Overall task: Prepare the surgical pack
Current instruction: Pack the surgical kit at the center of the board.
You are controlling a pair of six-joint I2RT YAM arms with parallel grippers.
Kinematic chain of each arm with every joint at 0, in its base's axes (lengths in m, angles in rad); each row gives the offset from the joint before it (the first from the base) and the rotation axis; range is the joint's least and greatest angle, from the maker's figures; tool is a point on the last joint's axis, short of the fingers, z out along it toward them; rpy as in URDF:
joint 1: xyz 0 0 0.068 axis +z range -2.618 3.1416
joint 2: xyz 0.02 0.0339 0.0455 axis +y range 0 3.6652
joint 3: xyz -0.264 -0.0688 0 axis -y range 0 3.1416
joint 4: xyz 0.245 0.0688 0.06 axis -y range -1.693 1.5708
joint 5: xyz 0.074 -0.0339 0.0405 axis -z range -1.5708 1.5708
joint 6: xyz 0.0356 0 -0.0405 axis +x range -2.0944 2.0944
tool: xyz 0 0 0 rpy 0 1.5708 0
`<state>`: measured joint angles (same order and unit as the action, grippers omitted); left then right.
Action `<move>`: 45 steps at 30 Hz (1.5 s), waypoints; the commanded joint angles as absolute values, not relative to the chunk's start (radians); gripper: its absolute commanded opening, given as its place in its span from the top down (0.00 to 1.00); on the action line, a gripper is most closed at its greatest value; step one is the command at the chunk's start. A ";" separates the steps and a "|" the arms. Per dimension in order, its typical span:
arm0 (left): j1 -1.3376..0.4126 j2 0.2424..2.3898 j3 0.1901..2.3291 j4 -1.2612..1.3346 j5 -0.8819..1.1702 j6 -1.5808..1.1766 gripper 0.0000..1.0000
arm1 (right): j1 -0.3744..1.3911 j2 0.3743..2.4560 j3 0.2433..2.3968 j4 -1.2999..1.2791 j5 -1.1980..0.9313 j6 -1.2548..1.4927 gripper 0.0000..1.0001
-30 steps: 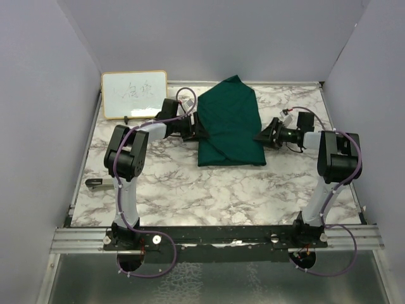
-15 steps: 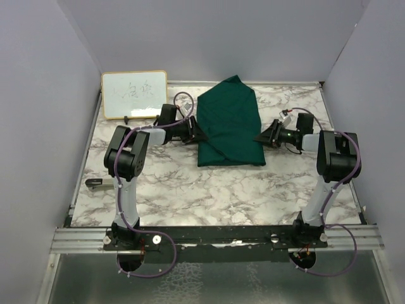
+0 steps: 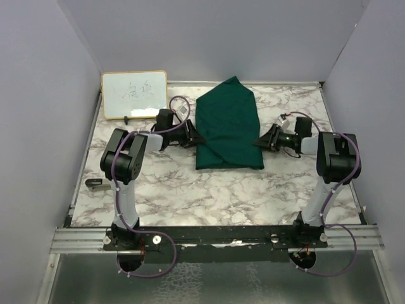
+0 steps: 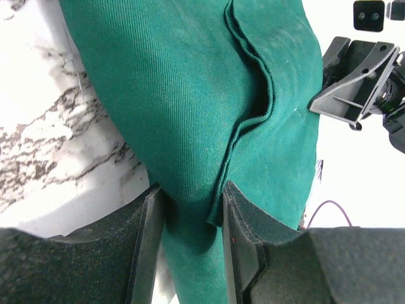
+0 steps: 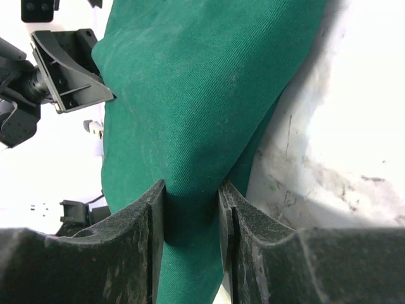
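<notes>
Green drape (image 3: 228, 123), folded: left gripper (image 4: 193, 199) and right gripper (image 5: 192, 193) both pinch its side edges. Suggest lifting both together, level, so layers don't slip.

White, grey-veined marble-patterned table (image 3: 190, 190). Directly on it: a folded green drape (image 3: 228, 126), central and toward the far edge; a wood-framed whiteboard (image 3: 134, 94) with faint writing, standing at the far left corner; a small dark object (image 3: 95, 183) by the left edge.
</notes>
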<state>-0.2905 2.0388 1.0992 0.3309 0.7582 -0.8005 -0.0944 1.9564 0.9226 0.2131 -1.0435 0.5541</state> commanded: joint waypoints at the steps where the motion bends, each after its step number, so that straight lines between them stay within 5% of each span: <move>1: -0.345 1.970 1.033 0.346 0.813 -0.832 0.61 | -0.042 1.903 0.842 0.229 -1.113 0.589 0.65; 23: -0.414 1.665 0.619 0.396 0.687 -0.871 0.58 | -0.042 1.589 0.506 0.157 -0.995 0.515 0.58; 26: -0.405 1.638 0.612 0.385 0.681 -0.858 0.50 | -0.044 1.542 0.548 0.063 -0.919 0.469 0.46; 30: -0.375 1.575 0.651 0.199 0.628 -0.770 0.26 | -0.044 1.453 0.619 -0.088 -0.792 0.408 0.32; 35: -0.333 1.472 0.763 -0.074 0.495 -0.566 0.19 | -0.045 1.432 0.756 -0.211 -0.672 0.340 0.30; 40: -0.324 1.480 0.931 -0.156 0.376 -0.493 0.32 | -0.044 1.553 0.883 -0.105 -0.772 0.421 0.36; 45: -0.321 1.629 1.062 -0.005 0.474 -0.607 0.61 | -0.038 1.797 1.034 0.076 -1.030 0.561 0.60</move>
